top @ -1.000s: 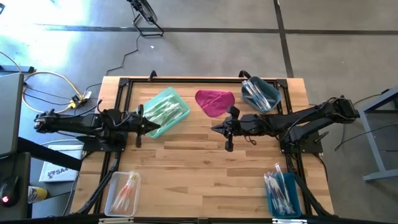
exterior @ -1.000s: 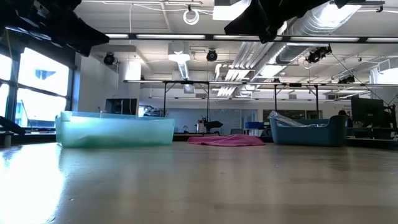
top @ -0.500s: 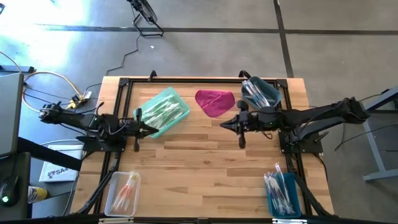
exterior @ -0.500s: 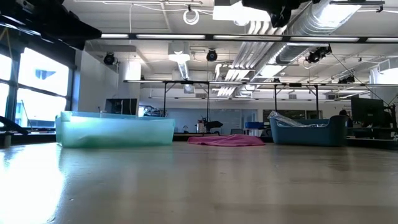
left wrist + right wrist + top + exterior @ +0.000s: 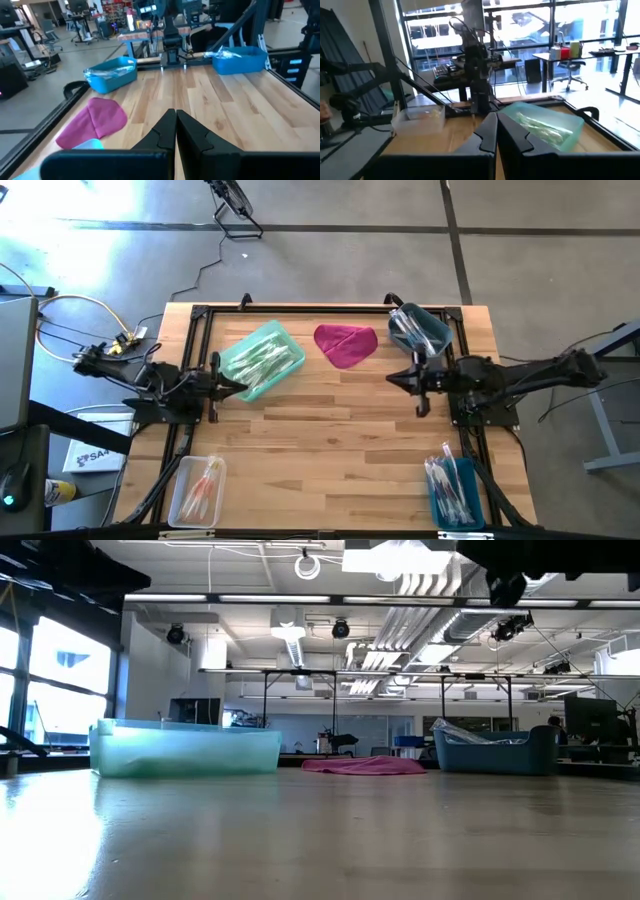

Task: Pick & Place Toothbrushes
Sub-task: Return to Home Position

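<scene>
Wrapped toothbrushes lie in several bins: a mint bin [image 5: 262, 360] at the far left, a blue bin [image 5: 418, 330] at the far right, a second blue bin [image 5: 455, 490] at the near right and a clear bin [image 5: 198, 488] at the near left. My left gripper [image 5: 243, 387] is shut and holds nothing. It hangs level over the table beside the mint bin's near-left corner. My right gripper [image 5: 390, 380] is also shut and holds nothing, level over the table's right half, on the near side of the far blue bin. Both pairs of fingers are closed together in the wrist views [image 5: 175, 115] [image 5: 496, 117].
A magenta cloth [image 5: 346, 343] lies flat at the far middle, between the mint bin and the far blue bin. A black frame [image 5: 300, 308] runs along the table's edges. The bare wood [image 5: 320, 450] in the middle and near middle carries nothing.
My right gripper has drawn back from the table's middle toward the right edge, staying level and shut. My left arm has swung a little, its gripper shifting slightly toward the left edge. The bins, toothbrushes and cloth have not moved.
</scene>
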Controlling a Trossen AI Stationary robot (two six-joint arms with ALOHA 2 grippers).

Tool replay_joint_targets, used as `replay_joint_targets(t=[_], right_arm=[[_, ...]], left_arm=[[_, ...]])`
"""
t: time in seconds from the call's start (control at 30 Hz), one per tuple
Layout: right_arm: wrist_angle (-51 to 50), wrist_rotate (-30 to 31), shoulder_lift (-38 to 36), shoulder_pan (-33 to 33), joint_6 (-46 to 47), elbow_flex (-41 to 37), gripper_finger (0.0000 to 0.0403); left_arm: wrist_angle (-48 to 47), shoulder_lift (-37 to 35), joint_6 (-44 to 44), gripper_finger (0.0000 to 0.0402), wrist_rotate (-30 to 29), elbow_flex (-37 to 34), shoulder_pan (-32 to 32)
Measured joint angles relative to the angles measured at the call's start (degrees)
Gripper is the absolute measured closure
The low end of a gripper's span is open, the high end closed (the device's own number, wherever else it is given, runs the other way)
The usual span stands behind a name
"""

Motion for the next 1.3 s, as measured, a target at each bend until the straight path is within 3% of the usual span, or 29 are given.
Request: replay_joint_targets(t=[0.3,0.67,1.3], right_arm=[[-11.3,0.7,-13.0,0.0,0.6,-1.4,0.0401],[-19.0,0.9,-20.5,0.0,0.6,-1.5,0.0401],[-26.4,0.9,-30.9,0.0,0.6,-1.4,0.0401]], left_arm=[[0.7,-4.3,0.1,0.0394,-3.7,-4.0,0.0],[-3.6,-11.4,0.6,0.0394,-3.7,-4.3,0.0],[-4.3,-11.3,0.0,0.0394,-3.6,-4.4,0.0]])
